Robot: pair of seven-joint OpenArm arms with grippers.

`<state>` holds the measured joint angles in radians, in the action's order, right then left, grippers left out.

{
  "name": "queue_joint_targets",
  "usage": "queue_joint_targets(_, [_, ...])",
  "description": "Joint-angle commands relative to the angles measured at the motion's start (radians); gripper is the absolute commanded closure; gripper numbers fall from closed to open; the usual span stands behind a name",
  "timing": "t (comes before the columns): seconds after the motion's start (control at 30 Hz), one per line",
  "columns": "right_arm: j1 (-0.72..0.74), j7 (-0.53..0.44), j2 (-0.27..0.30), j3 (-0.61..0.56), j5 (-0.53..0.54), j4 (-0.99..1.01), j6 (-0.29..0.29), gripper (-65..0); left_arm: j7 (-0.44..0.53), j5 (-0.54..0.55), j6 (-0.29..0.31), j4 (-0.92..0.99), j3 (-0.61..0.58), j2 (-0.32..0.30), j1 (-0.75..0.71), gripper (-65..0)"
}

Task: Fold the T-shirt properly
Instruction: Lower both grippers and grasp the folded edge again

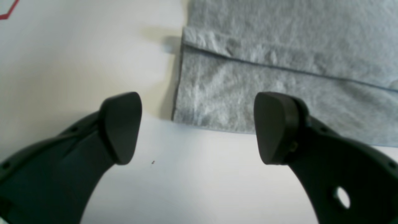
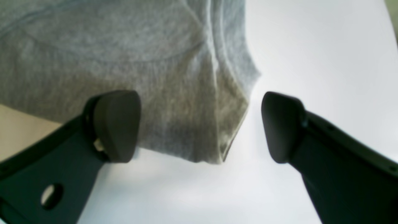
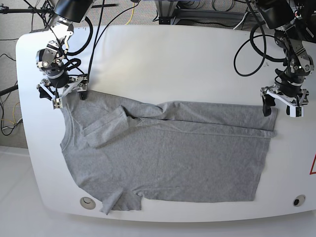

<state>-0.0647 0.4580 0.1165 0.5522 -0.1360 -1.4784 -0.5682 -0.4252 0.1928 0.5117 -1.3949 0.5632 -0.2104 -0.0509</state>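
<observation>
Judging progress: one long fold is laid along the T-shirt point(image 3: 168, 158) at 12 o'clock; remainder unfolded; left gripper point(image 1: 199, 127) and right gripper point(image 2: 200, 126) are held wide, empty.

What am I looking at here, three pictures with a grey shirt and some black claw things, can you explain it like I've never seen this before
This is a robot with two arms working at a white table. One picture looks down on the whole scene from above. The other two come from small cameras mounted on the robot's wrists, so each shows its own claw close up.

The claws are grippers, the robot's hands. In the overhead picture the left gripper is on the right side, and the right gripper is on the left. Both are open and hold nothing.

On the table lies a grey T-shirt, spread out, with its far long edge already folded over. Its neck points to the left of the overhead picture, its bottom hem to the right.

Each gripper hangs at a far corner of the shirt: the left gripper at the hem corner, the right gripper at the shoulder end.
</observation>
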Motion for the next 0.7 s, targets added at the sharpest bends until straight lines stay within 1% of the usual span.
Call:
queue_joint_targets(0.0, [0.036,-0.023,0.016,0.006,0.005,0.008,0.006,-57.1,0.029,-0.029,0.003,0.059,0.004,-0.010,0.064,-54.0])
queue_joint_targets(0.13, [0.067,-0.023,0.019,0.006,0.005,0.051,0.006,-57.1,0.033,-0.054,0.003,0.157,0.008,-0.010,0.121,-54.0])
queue_joint_targets(0.23, [0.084,-0.023,0.019,0.006,0.003,0.069,0.006,-57.1,0.058,-0.054,0.003,0.188,0.010,-0.010,0.144,-54.0])
queue_joint_targets(0.37, [0.095,-0.023,0.019,0.006,0.003,0.083,0.006,-57.1,0.084,-0.057,0.000,0.210,0.005,-0.010,0.153,-54.0])
queue_joint_targets(0.53, [0.096,-0.023,0.019,0.006,0.003,0.097,0.006,-57.1,0.088,-0.057,-0.002,0.242,0.002,-0.010,0.156,-54.0])
queue_joint_targets(0.67, [0.092,-0.023,0.019,0.007,0.003,0.115,0.006,-56.9,0.104,-0.057,-0.002,0.268,-0.027,-0.010,0.156,-54.0])
